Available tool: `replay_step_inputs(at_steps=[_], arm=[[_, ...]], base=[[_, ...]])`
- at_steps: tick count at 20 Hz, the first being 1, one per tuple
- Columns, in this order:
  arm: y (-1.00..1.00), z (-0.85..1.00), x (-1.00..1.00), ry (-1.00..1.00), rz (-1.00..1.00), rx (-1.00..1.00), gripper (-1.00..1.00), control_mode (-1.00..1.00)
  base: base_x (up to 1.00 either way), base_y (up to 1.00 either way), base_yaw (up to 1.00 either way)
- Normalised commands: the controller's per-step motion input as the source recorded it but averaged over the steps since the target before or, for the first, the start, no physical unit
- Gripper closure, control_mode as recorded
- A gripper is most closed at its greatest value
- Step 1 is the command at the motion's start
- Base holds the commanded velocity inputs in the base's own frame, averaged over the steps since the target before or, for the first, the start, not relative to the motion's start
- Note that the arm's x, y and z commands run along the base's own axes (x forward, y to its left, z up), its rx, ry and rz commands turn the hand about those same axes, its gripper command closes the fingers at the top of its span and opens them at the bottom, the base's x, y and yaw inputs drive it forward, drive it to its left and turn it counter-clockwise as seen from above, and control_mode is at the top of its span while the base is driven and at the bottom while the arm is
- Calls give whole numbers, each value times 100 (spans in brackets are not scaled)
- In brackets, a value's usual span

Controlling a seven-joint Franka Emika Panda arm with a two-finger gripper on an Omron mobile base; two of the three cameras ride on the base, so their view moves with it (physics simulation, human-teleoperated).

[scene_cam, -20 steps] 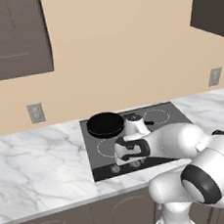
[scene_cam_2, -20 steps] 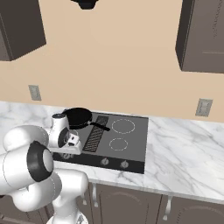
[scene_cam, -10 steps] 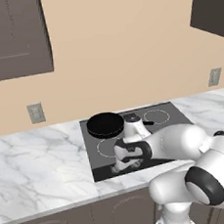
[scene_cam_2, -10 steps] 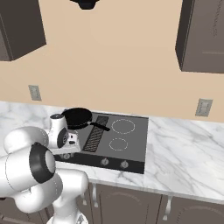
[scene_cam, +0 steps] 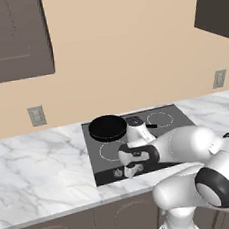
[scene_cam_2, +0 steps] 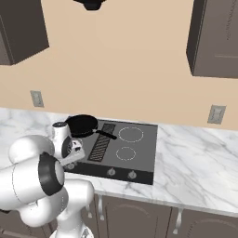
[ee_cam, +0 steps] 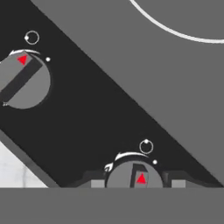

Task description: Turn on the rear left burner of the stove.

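The stove (scene_cam: 104, 158) is a dark glass cooktop set into the marble counter, also seen from the right (scene_cam_2: 139, 155). My gripper (scene_cam: 130, 171) is down at its front left knob strip, low beside the arm in the right base view (scene_cam_2: 72, 160). In the hand view the gripper (ee_cam: 133, 183) has a dark finger tip (ee_cam: 94, 183) against each side of a round grey knob (ee_cam: 133, 175). That knob's bar stands at a different angle from the bar of its neighbour (ee_cam: 22, 78). A white burner ring (ee_cam: 175, 30) curves across the top.
A black pan (scene_cam: 107, 127) sits on the rear left burner, its handle (scene_cam_2: 106, 135) pointing over the ribbed grille (scene_cam_2: 101, 144). Two more knobs (scene_cam_2: 122, 173) are on the front right. The marble counter (scene_cam: 37, 165) spreads to both sides. Wall cabinets (scene_cam: 12, 37) hang above.
My hand has dropped from above the cooktop's front left down to the knob strip, and the fingers now sit around one knob.
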Motion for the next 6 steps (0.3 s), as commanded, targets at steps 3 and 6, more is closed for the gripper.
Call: replay_step_inputs(at_steps=[3,6], arm=[[0,-28,-3,-2,66,3,100,-100],[0,-29,-4,-1,68,5,100,-100]], base=[[0,0,0],[0,0,0]])
